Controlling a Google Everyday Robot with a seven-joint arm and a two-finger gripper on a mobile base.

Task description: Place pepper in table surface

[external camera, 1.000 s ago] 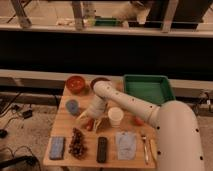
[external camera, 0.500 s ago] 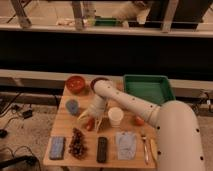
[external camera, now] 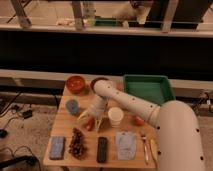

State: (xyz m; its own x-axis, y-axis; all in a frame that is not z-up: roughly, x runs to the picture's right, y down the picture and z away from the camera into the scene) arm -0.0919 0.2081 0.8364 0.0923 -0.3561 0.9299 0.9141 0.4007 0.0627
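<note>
– Gripper [external camera: 92, 120]: position and state?
– Low over the table [external camera: 61, 129], left of midway between its side edges; fingers spread wide, the pepper [external camera: 90, 125] lying between them, just left of the cup [external camera: 115, 116].
– Handling?
– Probably light, firm, glossy-slick; pinch across its thick middle.

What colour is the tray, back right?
Green tray, camera view. Open gripper sits at the pepper on the table surface.
</note>
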